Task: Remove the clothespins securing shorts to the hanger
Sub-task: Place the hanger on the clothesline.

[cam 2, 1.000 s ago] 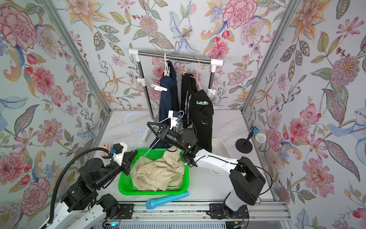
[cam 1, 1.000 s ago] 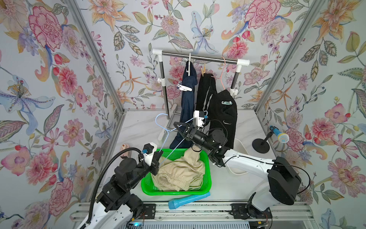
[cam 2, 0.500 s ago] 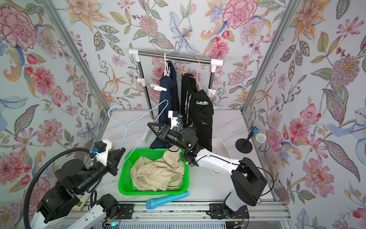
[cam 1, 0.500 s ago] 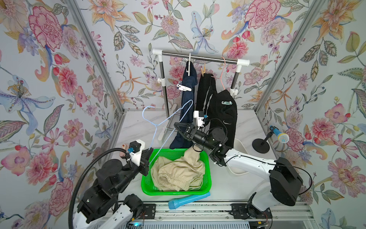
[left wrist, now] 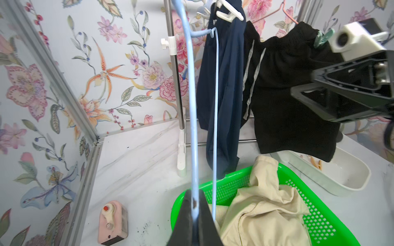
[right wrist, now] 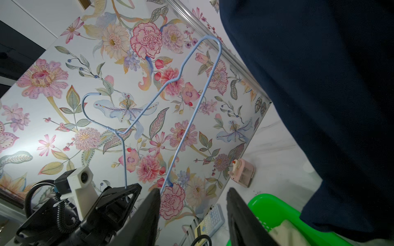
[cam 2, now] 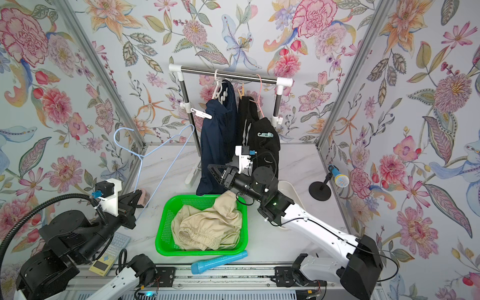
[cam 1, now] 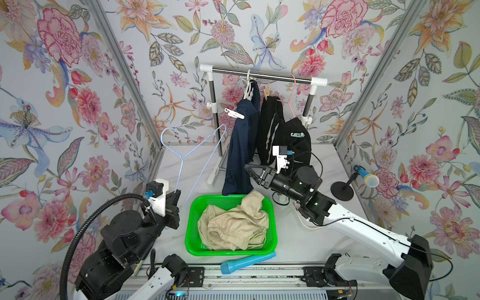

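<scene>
The left arm's jaws are clamped tight on the lower end of a pale blue wire hanger (left wrist: 193, 127), holding it upright beside a green plastic mesh basket (cam 1: 228, 252) on the white marbled surface (cam 1: 293, 239). Cream-beige fabric shorts (cam 1: 236, 223) lie crumpled in that basket. The right arm's jaws stand partly apart, gripping nothing, just in front of the hanging navy blue shorts (cam 1: 240, 145), which carry a white hooked plastic clip (cam 1: 234, 113). Beside them on the steel rail (cam 1: 272, 77), black striped shorts (cam 1: 298, 148) bear a tan wooden peg (cam 1: 266, 91) and a pale teal clip (cam 1: 298, 134).
</scene>
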`<move>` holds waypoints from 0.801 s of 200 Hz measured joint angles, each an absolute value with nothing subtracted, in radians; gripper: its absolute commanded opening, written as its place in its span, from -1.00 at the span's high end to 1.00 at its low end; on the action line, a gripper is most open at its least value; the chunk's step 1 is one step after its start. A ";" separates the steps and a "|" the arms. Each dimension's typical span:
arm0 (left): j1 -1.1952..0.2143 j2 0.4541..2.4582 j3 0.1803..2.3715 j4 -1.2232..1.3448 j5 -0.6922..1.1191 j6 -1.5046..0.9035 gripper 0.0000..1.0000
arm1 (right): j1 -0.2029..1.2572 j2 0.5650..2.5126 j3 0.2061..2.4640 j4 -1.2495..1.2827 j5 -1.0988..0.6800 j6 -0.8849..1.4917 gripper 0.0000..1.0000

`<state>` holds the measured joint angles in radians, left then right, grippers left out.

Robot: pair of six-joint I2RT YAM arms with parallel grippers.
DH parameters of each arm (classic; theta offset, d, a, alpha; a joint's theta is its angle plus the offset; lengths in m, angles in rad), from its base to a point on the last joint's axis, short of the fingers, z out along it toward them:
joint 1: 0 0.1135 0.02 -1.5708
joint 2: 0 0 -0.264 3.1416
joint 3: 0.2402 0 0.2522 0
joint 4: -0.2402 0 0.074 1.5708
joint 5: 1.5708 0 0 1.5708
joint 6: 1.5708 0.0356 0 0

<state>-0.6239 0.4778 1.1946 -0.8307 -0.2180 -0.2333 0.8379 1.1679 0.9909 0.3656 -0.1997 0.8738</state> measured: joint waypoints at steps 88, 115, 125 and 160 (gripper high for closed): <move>-0.624 0.836 1.466 -0.908 -0.447 -0.164 1.00 | 0.825 0.848 0.979 -0.072 0.110 0.626 -0.37; -0.622 1.013 1.535 -0.886 -0.461 -0.109 1.00 | 0.814 0.826 0.983 -0.184 0.174 0.576 -0.48; -0.615 1.077 1.568 -0.877 -0.460 -0.089 1.00 | 0.809 0.823 0.990 -0.225 0.190 0.561 -0.53; -0.533 1.245 1.680 -0.837 -0.412 -0.038 1.00 | 0.802 0.804 0.999 -0.300 0.212 0.511 -0.98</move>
